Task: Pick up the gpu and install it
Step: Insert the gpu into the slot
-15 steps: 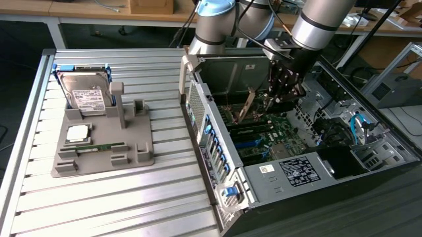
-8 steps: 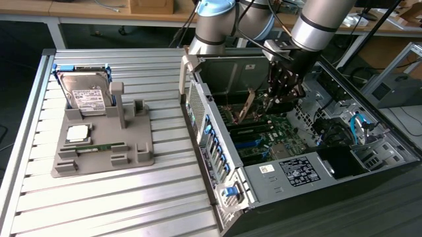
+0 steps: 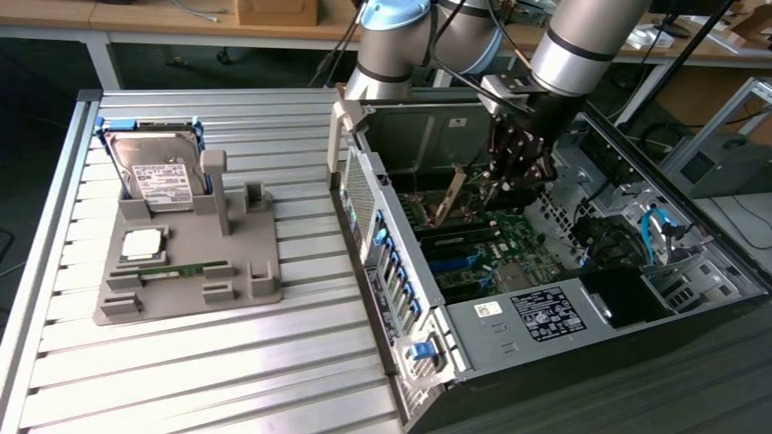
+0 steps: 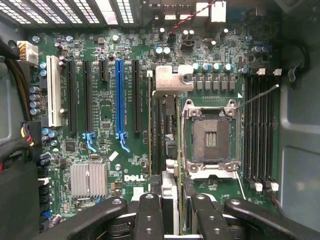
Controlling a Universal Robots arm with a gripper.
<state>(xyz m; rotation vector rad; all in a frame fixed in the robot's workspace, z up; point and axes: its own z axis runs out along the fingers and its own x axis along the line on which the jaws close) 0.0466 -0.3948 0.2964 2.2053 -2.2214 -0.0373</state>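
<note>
The gpu (image 4: 169,82) is seen edge-on in the wrist view, with its silvery end bracket at the far end. It hangs just over the green motherboard (image 4: 100,140), between the black expansion slots (image 4: 136,95) and the CPU socket (image 4: 207,135). My gripper (image 4: 172,202) is shut on it, one black finger (image 4: 150,215) on each side of the card. In the exterior view the gripper (image 3: 516,181) reaches down into the open computer case (image 3: 399,271), and the gpu (image 3: 454,194) stands upright beside it above the board.
A grey fixture (image 3: 241,289) on the slatted table holds a hard drive (image 3: 157,172), a CPU chip (image 3: 143,242) and a memory stick (image 3: 169,269). Inside the case are a blue slot (image 4: 119,95), a heat sink (image 4: 89,178), memory slots (image 4: 260,130) and cables (image 4: 25,145).
</note>
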